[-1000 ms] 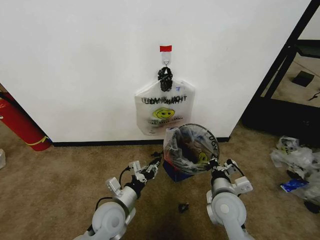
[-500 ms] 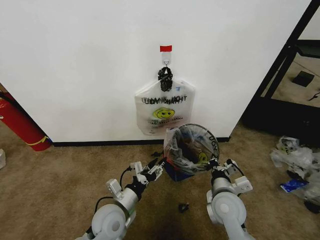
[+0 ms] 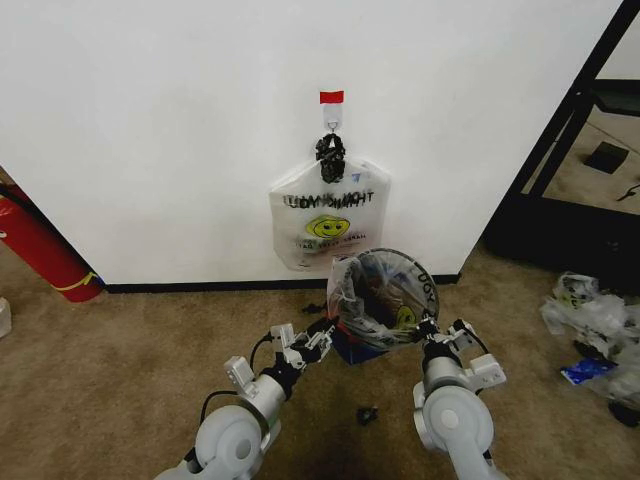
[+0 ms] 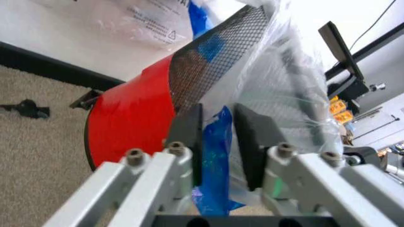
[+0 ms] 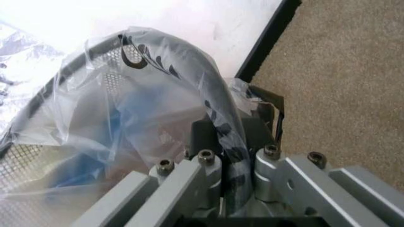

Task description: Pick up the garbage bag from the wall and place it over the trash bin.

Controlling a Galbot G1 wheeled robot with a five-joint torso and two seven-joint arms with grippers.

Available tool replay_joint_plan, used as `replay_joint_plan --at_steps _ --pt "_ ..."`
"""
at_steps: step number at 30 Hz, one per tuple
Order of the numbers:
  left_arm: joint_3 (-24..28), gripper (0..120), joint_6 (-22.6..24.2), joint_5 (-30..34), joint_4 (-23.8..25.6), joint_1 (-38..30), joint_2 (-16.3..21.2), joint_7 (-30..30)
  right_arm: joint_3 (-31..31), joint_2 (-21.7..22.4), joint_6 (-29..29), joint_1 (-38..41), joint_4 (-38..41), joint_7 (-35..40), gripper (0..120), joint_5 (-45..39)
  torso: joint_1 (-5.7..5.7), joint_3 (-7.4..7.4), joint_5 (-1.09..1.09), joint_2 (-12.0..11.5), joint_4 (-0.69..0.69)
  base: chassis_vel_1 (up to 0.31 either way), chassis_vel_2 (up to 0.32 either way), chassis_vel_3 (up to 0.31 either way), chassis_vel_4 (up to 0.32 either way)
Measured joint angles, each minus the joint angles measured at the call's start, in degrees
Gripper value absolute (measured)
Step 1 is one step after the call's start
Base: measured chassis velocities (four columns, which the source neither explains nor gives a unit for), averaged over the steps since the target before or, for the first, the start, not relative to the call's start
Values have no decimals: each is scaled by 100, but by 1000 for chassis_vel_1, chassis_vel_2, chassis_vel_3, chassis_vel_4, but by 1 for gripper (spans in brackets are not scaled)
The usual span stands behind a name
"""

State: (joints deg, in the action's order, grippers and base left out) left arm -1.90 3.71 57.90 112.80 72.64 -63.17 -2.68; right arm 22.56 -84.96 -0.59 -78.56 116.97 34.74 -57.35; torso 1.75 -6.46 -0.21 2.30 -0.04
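Note:
The black mesh trash bin stands tilted on the carpet below the wall. The clear garbage bag is draped over its rim. My left gripper sits at the bin's left side. In the left wrist view the left gripper is open, with the bag's blue patch between its fingers, next to the bin's red base. My right gripper is at the bin's right side. In the right wrist view the right gripper is shut on the bag where the plastic covers the rim.
A white "THANK YOU" bag hangs from the red-taped hook just behind the bin. A red fire extinguisher leans at the far left. A small black clip lies on the carpet. Loose plastic bags and a black frame are at right.
My left gripper has moved right, up to the bin's side and around the bag's blue patch. The right gripper and the bin have stayed in place.

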Motion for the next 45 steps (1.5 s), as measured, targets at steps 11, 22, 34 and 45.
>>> replay_joint_plan --at_steps 11,22,34,45 --pt "-47 0 106 143 -3 -29 -85 -142 -8 -53 -20 -31 11 -7 1 30 0 0 0 0 0 0 0 0 0" --pt "159 0 101 -112 -334 -101 -338 -139 -51 -106 -94 -67 142 27 1 -34 0 0 0 0 0 0 0 0 0" --pt "271 0 113 -339 -710 -327 -530 -230 -56 -98 -99 -62 141 24 1 -70 0 0 0 0 0 0 0 0 0" --pt "267 11 146 -406 -641 -318 -505 -323 -63 -102 -106 -55 104 23 1 -70 0 0 0 0 0 0 0 0 0"
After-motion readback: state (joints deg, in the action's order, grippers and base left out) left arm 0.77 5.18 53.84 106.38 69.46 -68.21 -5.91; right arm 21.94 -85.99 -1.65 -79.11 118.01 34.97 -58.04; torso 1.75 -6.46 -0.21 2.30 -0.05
